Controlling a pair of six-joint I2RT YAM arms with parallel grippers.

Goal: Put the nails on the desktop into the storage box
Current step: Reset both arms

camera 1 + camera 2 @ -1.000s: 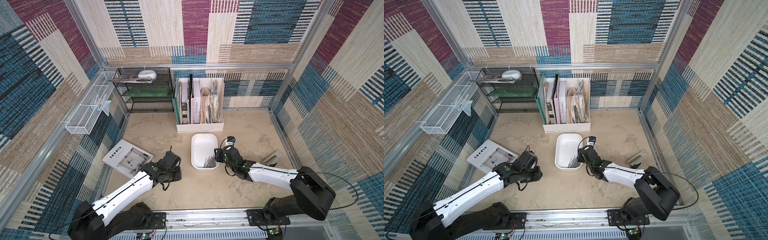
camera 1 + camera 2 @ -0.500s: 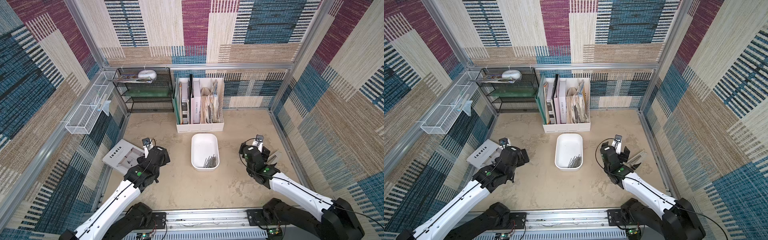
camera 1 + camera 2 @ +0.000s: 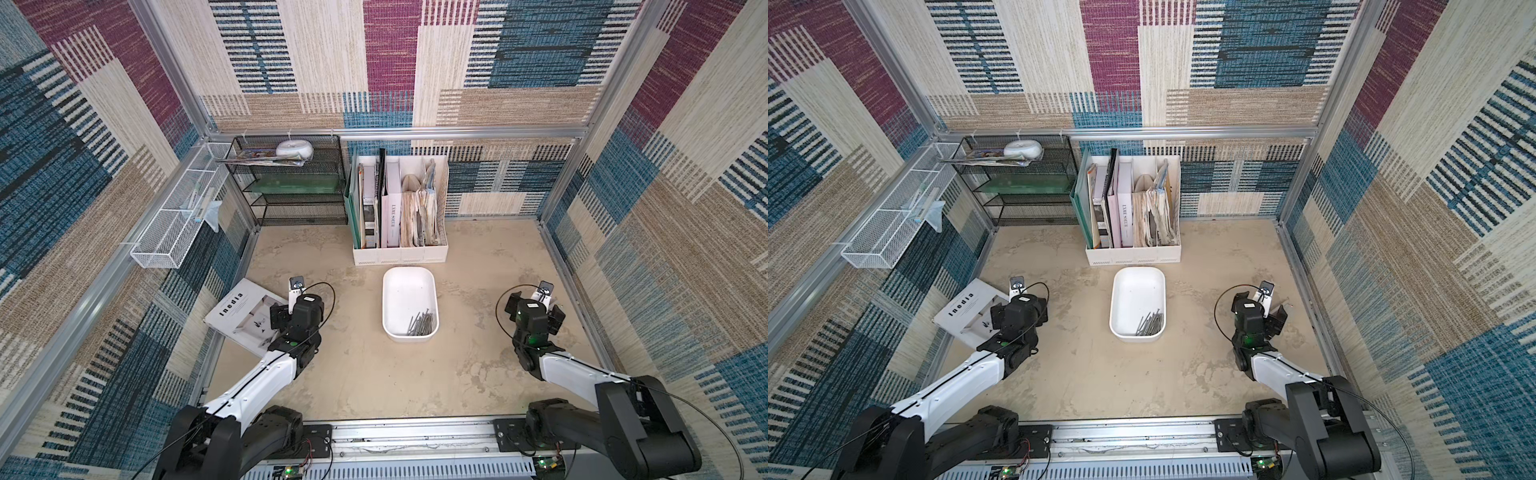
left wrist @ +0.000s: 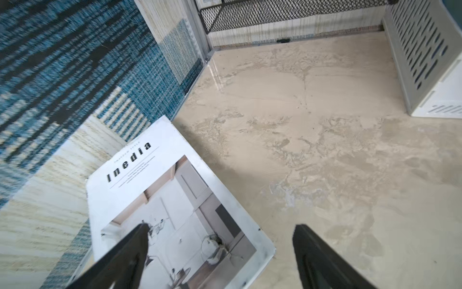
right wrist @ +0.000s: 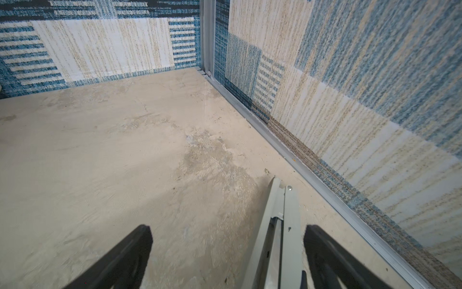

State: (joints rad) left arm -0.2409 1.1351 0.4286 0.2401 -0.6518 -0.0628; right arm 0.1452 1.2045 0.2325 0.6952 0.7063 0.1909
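Observation:
The white storage box (image 3: 409,286) (image 3: 1138,286) stands mid-desktop, and a pile of grey nails (image 3: 422,325) (image 3: 1150,325) lies in its near end. The only nails I see are those in the box. My left gripper (image 3: 296,316) (image 4: 221,228) hangs open and empty to the box's left, over a magazine's corner. Over by the right wall my right gripper (image 3: 535,312) (image 5: 228,228) is open too, holding nothing, above a grey stapler (image 5: 281,225) lying on the beige desktop (image 3: 374,374).
A white magazine (image 3: 239,316) (image 4: 160,195) leans at the left wall. A white file holder (image 3: 401,253) stands right behind the box, with a black mesh shelf (image 3: 291,195) to its left. On the left wall hangs a white wire basket (image 3: 170,232).
Both arms have drawn back from the box, the left toward the magazine and the right toward the right wall. Both grippers have opened wide.

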